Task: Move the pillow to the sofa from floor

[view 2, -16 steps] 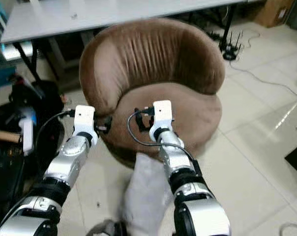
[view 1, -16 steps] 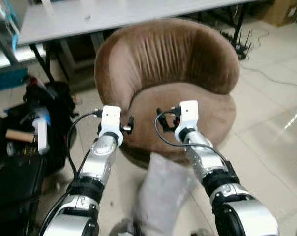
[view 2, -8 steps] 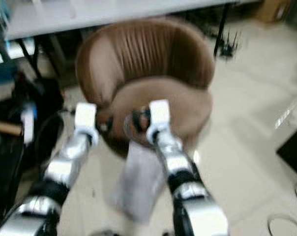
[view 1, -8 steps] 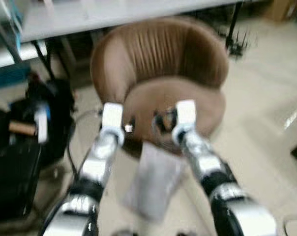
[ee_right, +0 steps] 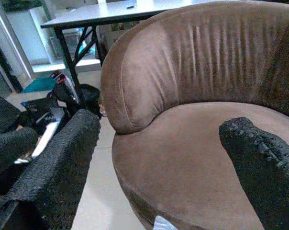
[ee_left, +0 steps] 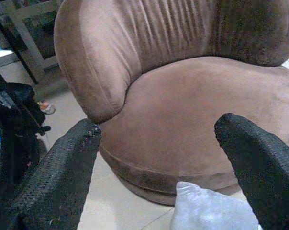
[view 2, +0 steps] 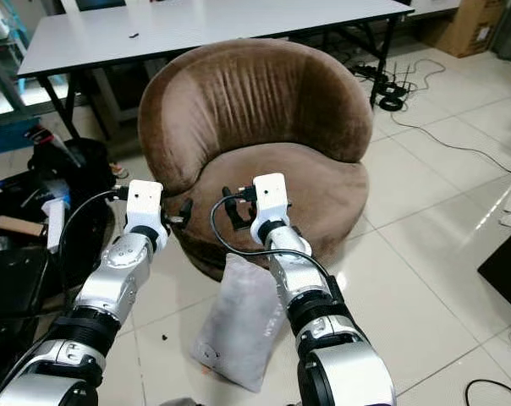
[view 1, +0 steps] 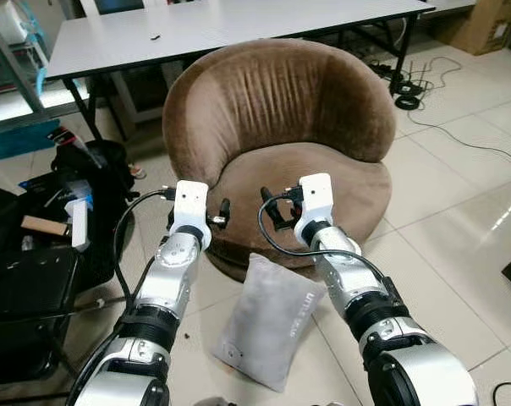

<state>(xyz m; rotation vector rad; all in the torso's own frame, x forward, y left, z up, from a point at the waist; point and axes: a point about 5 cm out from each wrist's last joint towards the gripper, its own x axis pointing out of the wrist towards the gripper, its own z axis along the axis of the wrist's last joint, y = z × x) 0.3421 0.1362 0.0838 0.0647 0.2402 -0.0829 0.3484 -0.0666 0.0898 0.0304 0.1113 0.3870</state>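
Even, bright indoor light; sharp head views. Glare streaks the floor tiles [view 1: 492, 211] right of the right gripper [view 1: 277, 207].

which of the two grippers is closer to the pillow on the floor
The right gripper: its arm passes just to the right of the grey pillow. The left gripper is held further to the pillow's left side.

The pillow [view 1: 268, 321] is pale grey, plain, with faint small lettering on its face. The sofa [view 1: 281, 127] is brown velvet, its back marked by vertical pleats that catch lighter streaks. The floor [view 1: 458, 194] is glossy cream tile with thin dark grout lines. The surface [view 1: 205, 30] behind is white on black legs. My arms are silver with black joints and white wrist blocks; my left tool [ee_left: 154, 158] and my right tool [ee_right: 159, 158] have black, rough-textured fingers. Black bags [view 1: 35, 271] lie by the sofa.
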